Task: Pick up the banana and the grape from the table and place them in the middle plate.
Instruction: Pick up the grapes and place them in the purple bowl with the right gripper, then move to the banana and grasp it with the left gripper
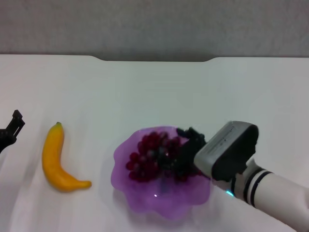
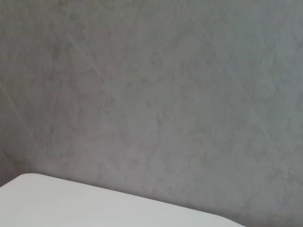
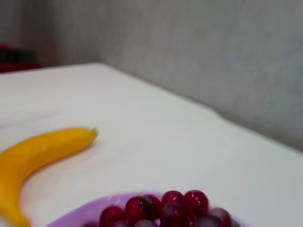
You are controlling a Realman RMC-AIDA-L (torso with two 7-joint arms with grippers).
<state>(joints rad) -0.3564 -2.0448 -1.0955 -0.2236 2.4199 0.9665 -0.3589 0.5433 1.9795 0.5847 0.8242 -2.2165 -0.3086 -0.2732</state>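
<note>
Grapes in the purple dish, banana on the table beside it.

The right gripper (image 1: 186, 145) reaches over the middle plate (image 1: 145, 203), its dark fingers down among the grape (image 1: 147, 157) bunch inside the dish; whether they clamp it cannot be told. The banana (image 1: 55, 159) lies on the white table (image 1: 154, 87), left of the plate and apart from it. The left gripper (image 1: 10, 129) sits at the table's left edge, its opening also unclear.

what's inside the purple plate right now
The grapes lie in the plate, with the right pincer over them. Its fingers hide part of the bunch. The banana is outside.
</note>
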